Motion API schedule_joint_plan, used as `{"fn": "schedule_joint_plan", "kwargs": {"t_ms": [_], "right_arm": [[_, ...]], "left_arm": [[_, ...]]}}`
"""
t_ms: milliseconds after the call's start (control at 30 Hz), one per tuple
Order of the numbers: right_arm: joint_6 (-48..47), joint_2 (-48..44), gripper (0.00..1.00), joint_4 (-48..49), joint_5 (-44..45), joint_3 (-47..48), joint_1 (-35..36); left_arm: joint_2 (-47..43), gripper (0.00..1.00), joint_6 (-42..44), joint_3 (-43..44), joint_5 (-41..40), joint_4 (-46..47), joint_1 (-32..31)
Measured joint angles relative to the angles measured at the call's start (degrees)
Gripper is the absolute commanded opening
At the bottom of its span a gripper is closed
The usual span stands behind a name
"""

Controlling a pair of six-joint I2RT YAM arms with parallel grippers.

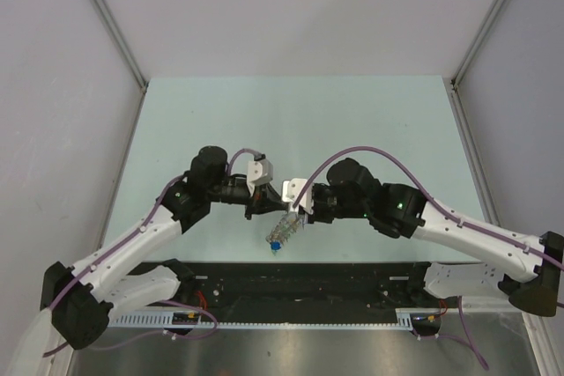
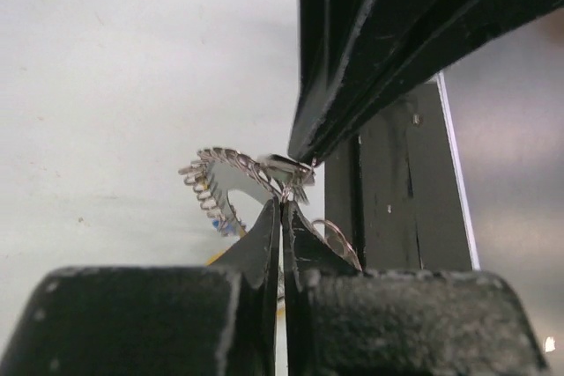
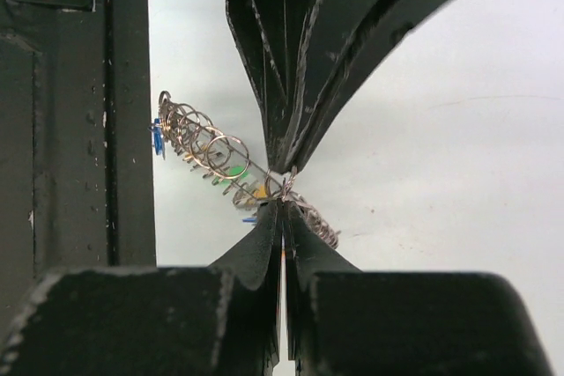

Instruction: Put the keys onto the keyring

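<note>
On the near side of the keyring (image 1: 285,228), a black rail (image 1: 308,281) lines the edge of the table (image 1: 291,121), and we see both arms reach in from either side of the ring to meet just above it. The left gripper (image 2: 282,206) comes at the keyring from its left, fingers pressed together with no gap, nipping the grey coil at its upper end. The right gripper (image 3: 284,198) arrives from the ring's right, its fingers likewise closed tight on the same stretch of coil, so the two sets of tips meet almost nose to nose. From that pinch the keyring slants down toward the rail, its loops fanned out. The keys (image 3: 231,172) show among those loops: a green head mid-coil, a blue key (image 1: 275,244) at the ring's low end. We cannot tell whether that low end touches the table, whose pale green top stretches beyond the keyring to the far walls
</note>
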Motion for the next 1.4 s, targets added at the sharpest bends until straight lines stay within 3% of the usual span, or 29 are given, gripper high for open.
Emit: {"fn": "schedule_joint_plan", "kwargs": {"t_ms": [367, 633, 700, 733, 800, 1033, 1300, 1400], "right_arm": [[1.3, -1.7, 0.0, 4.5, 3.7, -1.4, 0.7], [1.7, -0.1, 0.0, 10.2, 6.7, -3.8, 2.0], [1.7, 0.3, 0.0, 10.9, 7.1, -4.1, 2.0], [1.7, 0.4, 0.0, 11.1, 7.2, -4.2, 2.0], [1.4, 0.4, 0.0, 11.6, 7.1, -4.3, 2.0], [-0.1, 0.4, 0.0, 9.1, 3.6, -4.8, 1.7], [-1.6, 0.4, 0.0, 6.2, 0.0, -4.8, 0.3], [-2.0, 0.4, 0.0, 5.8, -0.6, -4.8, -0.1]], "left_arm": [[-10.5, 0.0, -28.2, -11.2, -14.5, 21.5, 0.4], [-15.3, 0.0, -38.1, -18.2, -25.5, 29.2, -1.8], [-16.0, 0.06, -39.5, -19.5, -26.8, 30.3, -1.9], [-16.3, 0.16, -39.9, -20.0, -27.2, 30.9, -1.9], [-17.0, 0.27, -40.5, -20.8, -27.9, 31.5, -2.0], [-20.6, 0.39, -36.9, -20.9, -29.1, 31.0, -1.6], [-17.7, 0.53, -21.8, -14.6, -21.8, 19.6, -0.7], [-15.2, 0.54, -13.5, -10.7, -16.7, 13.6, -0.5]]}}
